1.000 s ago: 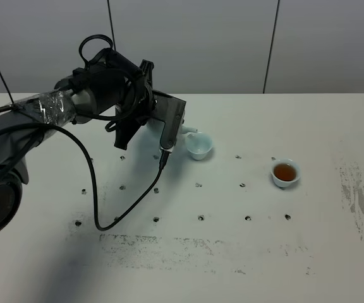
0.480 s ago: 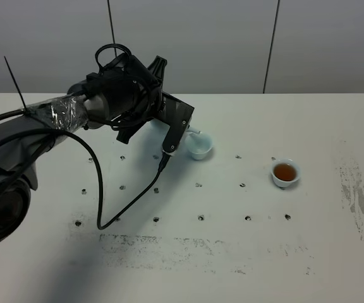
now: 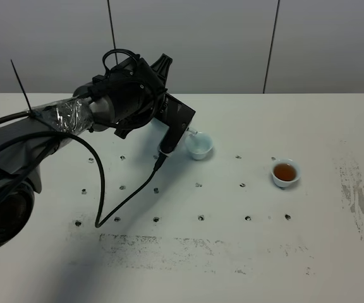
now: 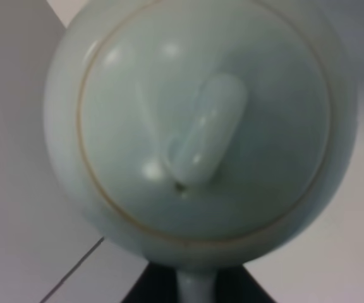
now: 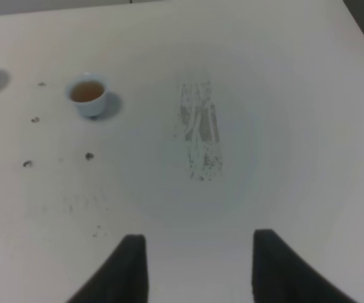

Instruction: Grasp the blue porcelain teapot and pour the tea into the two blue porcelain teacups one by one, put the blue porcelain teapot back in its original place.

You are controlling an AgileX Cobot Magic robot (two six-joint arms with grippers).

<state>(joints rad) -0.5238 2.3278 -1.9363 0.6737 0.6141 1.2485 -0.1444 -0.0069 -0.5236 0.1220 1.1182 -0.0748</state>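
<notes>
Here, high camera: 1 black arm reaches over the white table (image 3: 308,126).
Left gripper (image 3: 177,124): wrist rolled over, left of centre, above the table.
Blue porcelain teapot (image 3: 192,132): mostly hidden behind that gripper; part of its body shows, and its spout tip, just over teacup 1.
Teacup 1 (image 3: 199,146): upright; contents unclear.
Teacup 2 (image 3: 285,172): upright, well to the right, holding brown tea.
Left wrist camera: teapot fills the frame, lid (image 4: 204,126) seated.
Left gripper, grip: dark jaws closed on the loop handle (image 4: 194,287).
Right wrist camera: bare table below, teacup 2 far off.
Right gripper (image 5: 198,246): 2 fingers apart, nothing between them.
</notes>
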